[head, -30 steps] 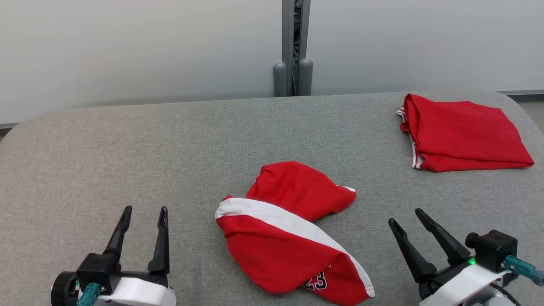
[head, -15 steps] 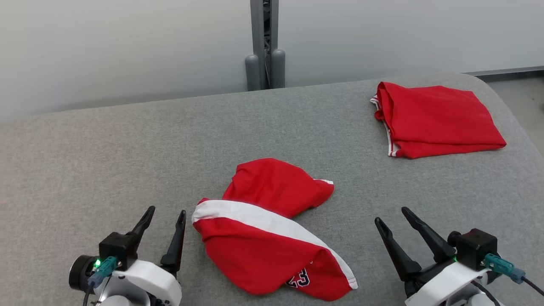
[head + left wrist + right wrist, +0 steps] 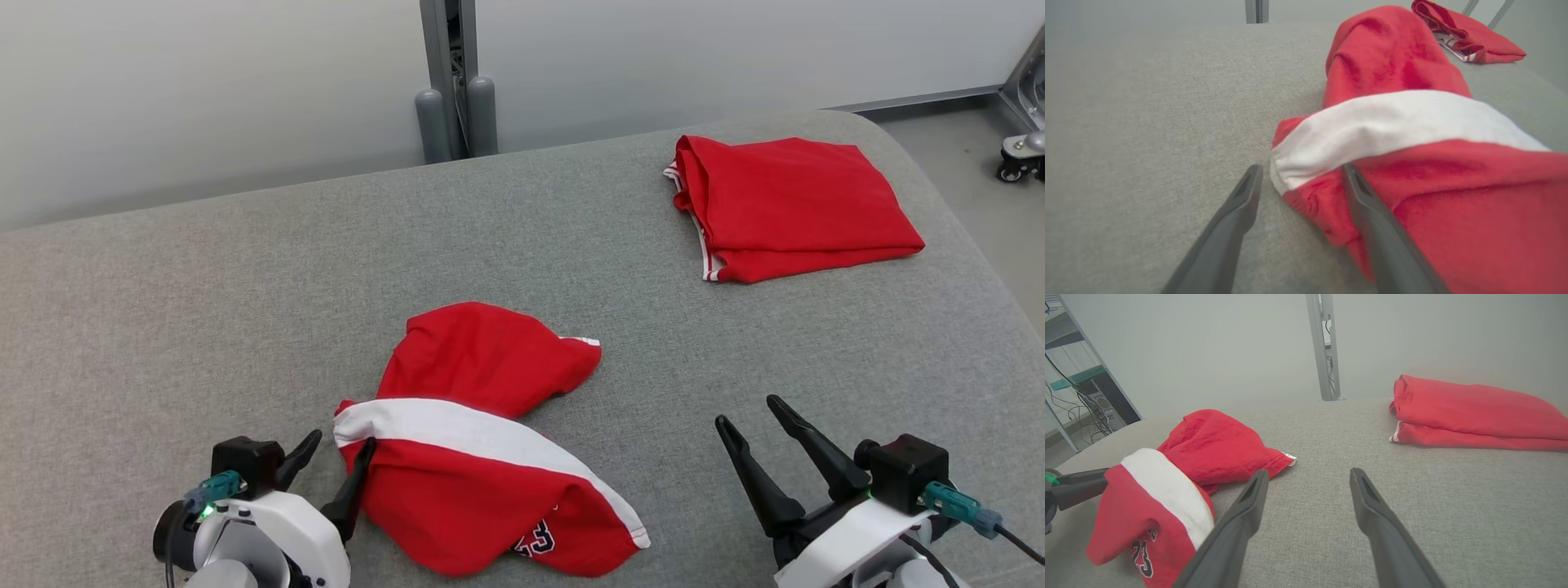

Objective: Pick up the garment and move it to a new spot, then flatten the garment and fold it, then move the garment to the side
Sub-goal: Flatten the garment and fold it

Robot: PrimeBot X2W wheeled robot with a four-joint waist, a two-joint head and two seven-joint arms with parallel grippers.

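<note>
Garment (image 3: pixel 478 490) lies crumpled, its white-banded corner between the spread, empty fingers of the left pincer (image 3: pixel 343 442), one finger against the cloth. The right pincer (image 3: pixel 745 411), also wide open and empty, sits well apart.

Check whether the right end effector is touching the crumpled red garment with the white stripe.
Apart. The head view shows bare grey fabric table between the right end effector and the crumpled red garment.

1. Garment (image 3: pixel 473 482): soft matt red cloth, slightly fuzzy, white cloth band.
2. Table (image 3: pixel 204 310): grey woven fabric, rough, matt.
3. My left gripper (image 3: pixel 343 443) and right gripper (image 3: pixel 745 411): smooth matt dark plastic.
4. Post (image 3: pixel 447 73): smooth grey metal.
</note>
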